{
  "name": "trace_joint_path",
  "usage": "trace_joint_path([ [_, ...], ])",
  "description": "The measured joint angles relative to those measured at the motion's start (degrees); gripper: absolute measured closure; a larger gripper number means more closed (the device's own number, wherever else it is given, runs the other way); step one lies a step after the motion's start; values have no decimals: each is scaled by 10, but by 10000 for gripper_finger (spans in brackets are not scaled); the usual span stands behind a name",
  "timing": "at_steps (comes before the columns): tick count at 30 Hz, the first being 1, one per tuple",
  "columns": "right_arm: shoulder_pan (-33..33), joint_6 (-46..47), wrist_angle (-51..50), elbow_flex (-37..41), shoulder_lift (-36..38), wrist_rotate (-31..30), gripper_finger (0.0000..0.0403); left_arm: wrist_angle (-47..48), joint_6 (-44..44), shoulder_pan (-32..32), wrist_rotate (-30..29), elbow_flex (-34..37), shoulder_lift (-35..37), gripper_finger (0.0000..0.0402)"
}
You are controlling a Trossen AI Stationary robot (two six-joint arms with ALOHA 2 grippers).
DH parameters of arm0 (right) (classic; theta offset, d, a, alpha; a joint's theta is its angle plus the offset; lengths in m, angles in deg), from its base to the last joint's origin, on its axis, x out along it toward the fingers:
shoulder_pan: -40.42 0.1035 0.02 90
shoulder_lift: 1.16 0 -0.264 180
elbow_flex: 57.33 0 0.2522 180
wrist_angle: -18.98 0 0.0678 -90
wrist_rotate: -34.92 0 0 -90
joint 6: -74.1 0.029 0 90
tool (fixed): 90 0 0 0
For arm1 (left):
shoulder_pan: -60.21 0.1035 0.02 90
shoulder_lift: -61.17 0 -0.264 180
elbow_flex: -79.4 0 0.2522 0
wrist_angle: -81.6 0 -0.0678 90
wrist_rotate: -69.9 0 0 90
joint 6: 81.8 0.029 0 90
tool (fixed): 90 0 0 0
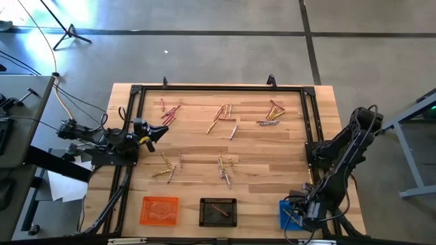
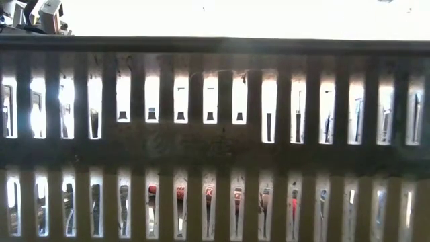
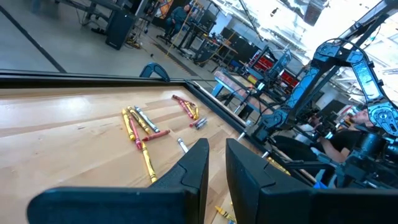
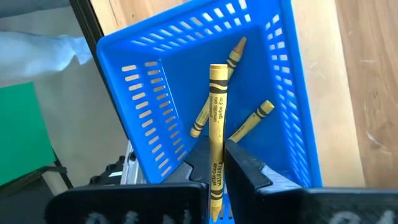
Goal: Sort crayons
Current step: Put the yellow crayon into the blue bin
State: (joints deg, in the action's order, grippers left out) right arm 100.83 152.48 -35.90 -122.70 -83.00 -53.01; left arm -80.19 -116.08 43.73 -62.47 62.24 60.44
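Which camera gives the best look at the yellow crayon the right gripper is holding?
The right wrist view: the yellow crayon fills the middle, pinched in the right gripper above the blue basket. From the high view the arm hides it over that basket. The low view and left wrist view don't show it.

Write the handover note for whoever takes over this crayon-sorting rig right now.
Right gripper: shut on a yellow crayon, over the blue tray.
Left gripper: empty, fingers slightly apart, at the table's left side.
Done: two yellow crayons in the blue tray, one crayon in the black tray.
Left: release the held crayon; sort the loose clusters on the table. Orange tray looks empty.
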Motion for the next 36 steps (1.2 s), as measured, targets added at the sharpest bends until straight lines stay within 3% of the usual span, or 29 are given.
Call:
trace_joint_path([
  [9,0,-14,0,0,0,0,378,0,0,0,0,0,0,357],
  [16,0,-10,-3,0,0,-34,301,0,0,0,0,0,0,357],
  [20,0,-1,-3,0,0,-71,279,0,0,0,0,0,0,357],
  [23,-6,32,-2,0,0,-98,280,0,0,0,0,0,0,357],
  [26,-22,52,-3,0,8,-87,287,0,0,0,0,0,0,357],
  [32,-69,28,-20,0,55,-77,310,0,0,0,0,0,0,357],
  [36,-118,-1,-84,0,92,-104,320,0,0,0,0,0,0,357],
])
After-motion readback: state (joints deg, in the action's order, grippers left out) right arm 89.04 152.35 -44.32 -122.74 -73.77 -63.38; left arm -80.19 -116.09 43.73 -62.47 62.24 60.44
